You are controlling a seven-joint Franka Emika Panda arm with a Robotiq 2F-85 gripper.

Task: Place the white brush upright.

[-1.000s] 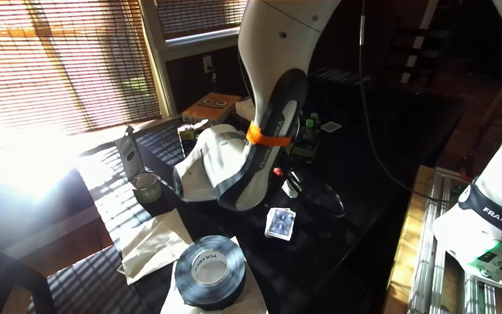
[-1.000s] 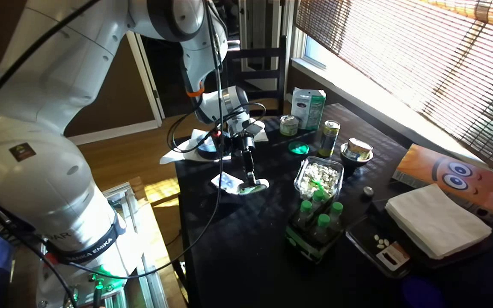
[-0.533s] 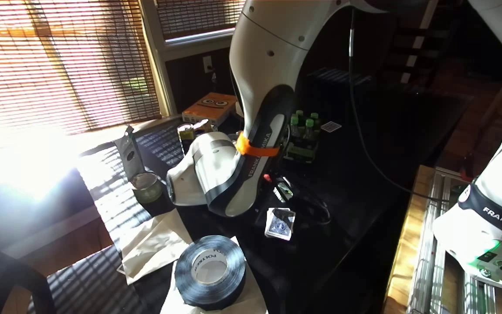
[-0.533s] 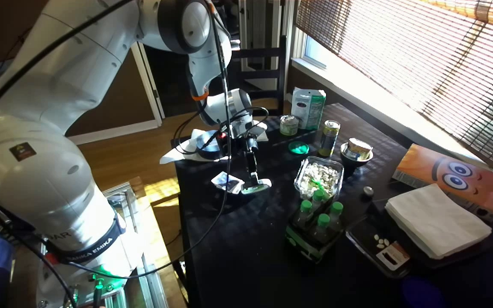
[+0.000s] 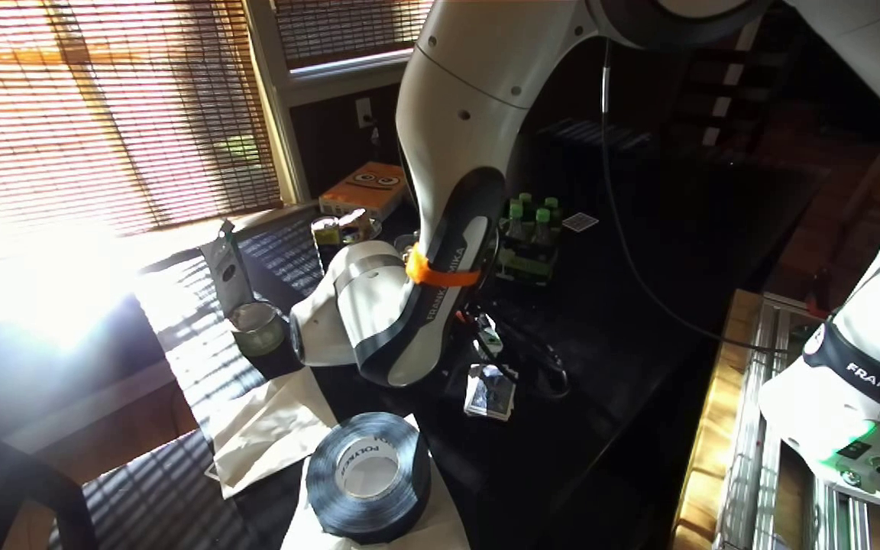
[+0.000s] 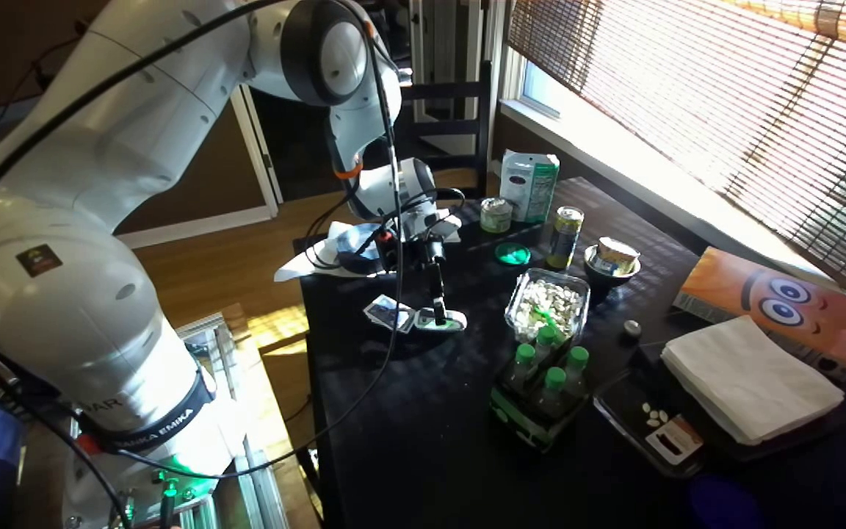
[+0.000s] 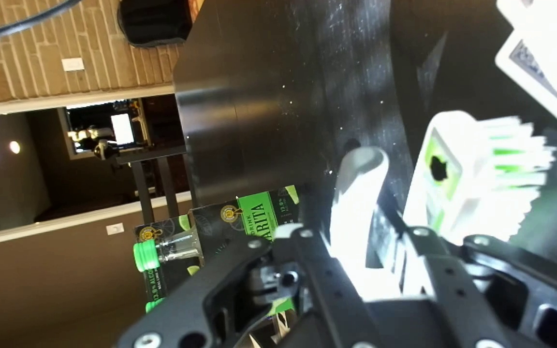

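Dark table (image 6: 408, 448); cards (image 6: 386, 312) lie beside the brush (image 6: 454, 321).

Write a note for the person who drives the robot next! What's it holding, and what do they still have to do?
Gripper: opening around the handle of the white brush.
Where: just by the playing cards, bristles pointing down at the black table. I can't tell if they touch it.
Done: brush gripped, bristles facing down.
Left: probably settle it on its bristles, finish opening gently, check it stands, then back away.
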